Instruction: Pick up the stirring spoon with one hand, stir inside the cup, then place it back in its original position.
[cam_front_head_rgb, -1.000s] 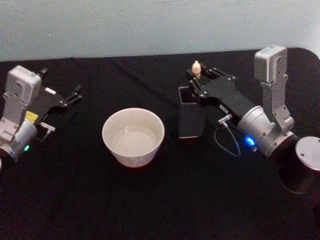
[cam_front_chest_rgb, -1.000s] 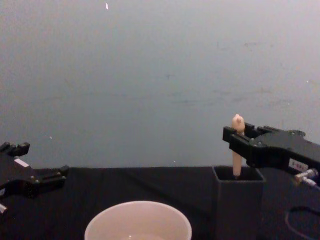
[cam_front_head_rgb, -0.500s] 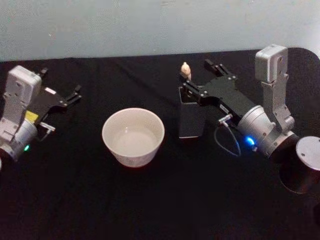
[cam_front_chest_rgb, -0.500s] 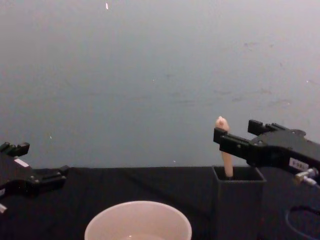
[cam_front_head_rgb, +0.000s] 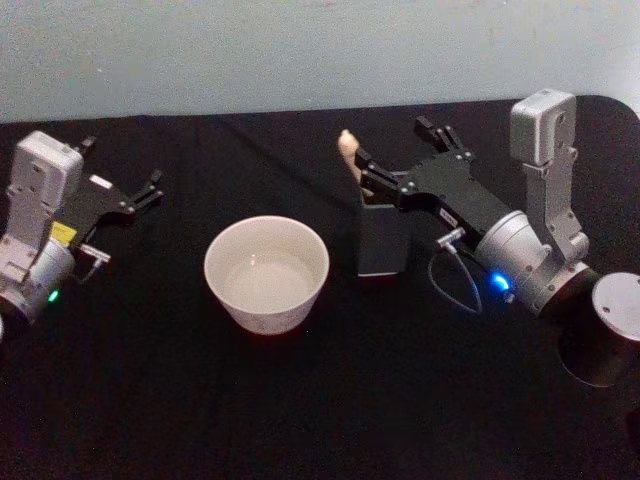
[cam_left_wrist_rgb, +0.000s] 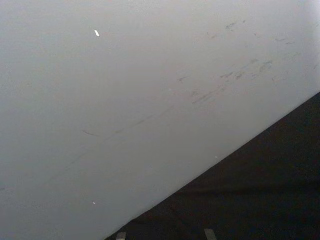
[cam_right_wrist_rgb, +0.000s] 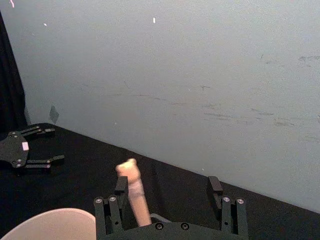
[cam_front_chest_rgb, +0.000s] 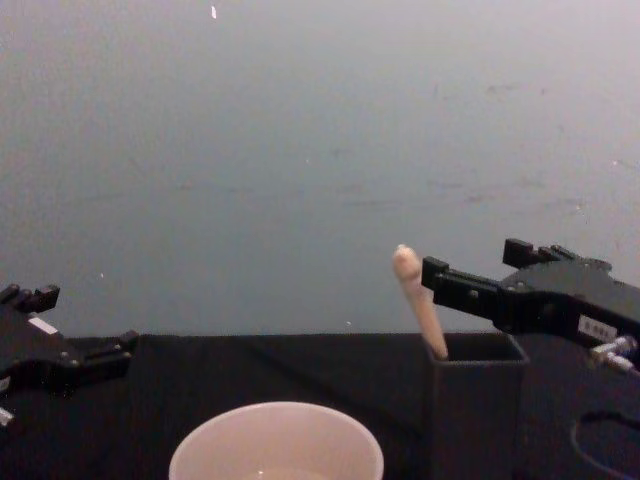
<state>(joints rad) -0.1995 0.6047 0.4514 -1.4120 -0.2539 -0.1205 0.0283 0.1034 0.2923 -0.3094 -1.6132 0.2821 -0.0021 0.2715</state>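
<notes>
My right end effector (cam_front_head_rgb: 403, 158), fingers spread, brackets the stirring spoon (cam_front_head_rgb: 350, 152), which leans left in the holder (cam_front_head_rgb: 380, 238), right of the cup (cam_front_head_rgb: 267, 274); my left end effector (cam_front_head_rgb: 120, 178) rests released at far left.

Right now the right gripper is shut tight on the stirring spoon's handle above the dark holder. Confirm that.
Not shut. In the right wrist view the right gripper has its jaws wide apart, and the stirring spoon leans on the holder's rim, not clamped. The rest holds: in the chest view the handle sticks up out of the dark holder, tilted toward the cup.
</notes>
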